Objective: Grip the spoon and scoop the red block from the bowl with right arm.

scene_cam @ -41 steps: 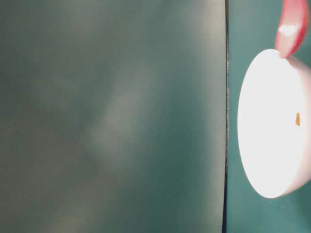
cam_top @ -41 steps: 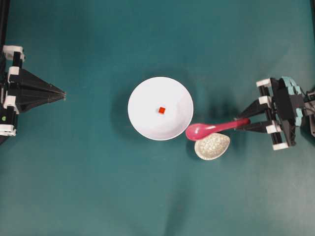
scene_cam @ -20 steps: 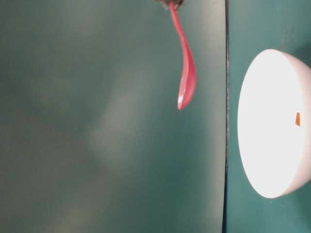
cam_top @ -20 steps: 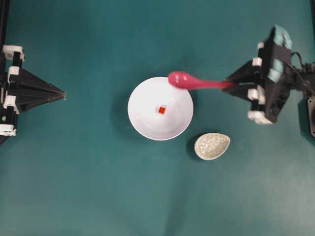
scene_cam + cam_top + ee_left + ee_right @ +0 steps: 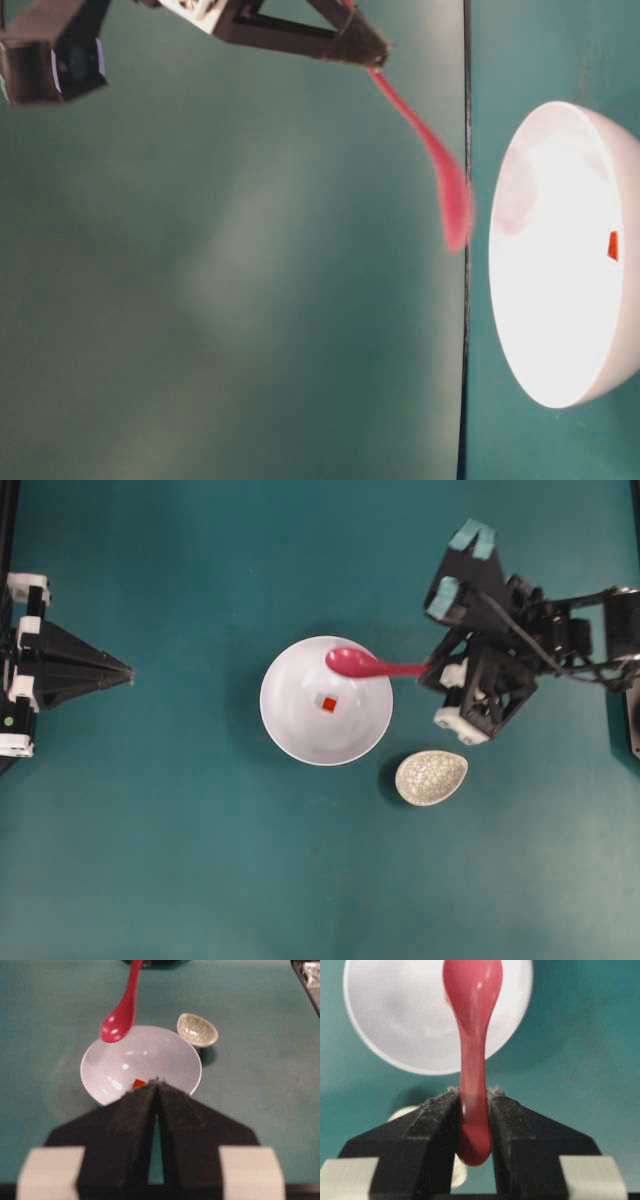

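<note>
the right hand [image 5: 432, 668], clamped on the spoon [image 5: 362, 664] handle, holds its scoop over the bowl [image 5: 290, 730] rim; a shallow dip beneath the red block [image 5: 328, 704] looks best.

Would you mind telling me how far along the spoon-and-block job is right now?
Done: the right gripper is shut on the spoon by its handle. In hand: the scoop hangs above the bowl, not yet inside. Left: the red block sits on the bowl's floor, unscooped.
</note>
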Available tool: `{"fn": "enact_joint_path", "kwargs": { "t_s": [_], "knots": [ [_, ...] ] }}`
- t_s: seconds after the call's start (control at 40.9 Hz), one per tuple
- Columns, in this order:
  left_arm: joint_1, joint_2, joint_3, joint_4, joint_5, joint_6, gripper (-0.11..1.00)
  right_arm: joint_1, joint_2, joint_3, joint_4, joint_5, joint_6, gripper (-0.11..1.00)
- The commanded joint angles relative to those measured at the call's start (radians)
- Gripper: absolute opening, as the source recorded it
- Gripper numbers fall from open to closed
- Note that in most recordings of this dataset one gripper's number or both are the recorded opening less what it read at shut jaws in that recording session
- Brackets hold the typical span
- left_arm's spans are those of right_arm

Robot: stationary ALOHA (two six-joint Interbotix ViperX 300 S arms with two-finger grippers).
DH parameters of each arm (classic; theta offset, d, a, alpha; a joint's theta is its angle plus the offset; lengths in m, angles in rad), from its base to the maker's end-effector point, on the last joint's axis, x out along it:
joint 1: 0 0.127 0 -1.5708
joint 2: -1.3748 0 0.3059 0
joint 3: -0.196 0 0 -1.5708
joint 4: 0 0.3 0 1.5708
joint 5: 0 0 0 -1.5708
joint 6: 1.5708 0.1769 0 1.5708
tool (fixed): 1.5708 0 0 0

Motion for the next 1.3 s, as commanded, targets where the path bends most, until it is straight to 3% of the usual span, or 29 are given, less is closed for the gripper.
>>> {"fn": "enact_joint_path", "kwargs": {
  "t_s": [0.0, 0.391, 0.758, 1.272],
  "knots": [
    [0.002, 0.009, -0.021, 0.002, 0.0, 0.0, 0.0, 0.003, 0.014, -0.051, 0.054, 0.044, 0.002, 0.25],
    [0.002, 0.009, -0.023, 0.003, -0.002, 0.0, 0.0, 0.005, 0.107, -0.163, 0.195, 0.209, 0.002, 0.25],
    [0.002, 0.005, -0.023, 0.003, 0.0, 0.0, 0.0, 0.005, 0.244, -0.311, 0.202, 0.321, -0.02, 0.25],
    [0.002, 0.002, -0.023, 0.002, 0.0, 0.014, 0.0, -0.021, 0.299, -0.339, 0.202, 0.342, -0.029, 0.25]
  ]
}}
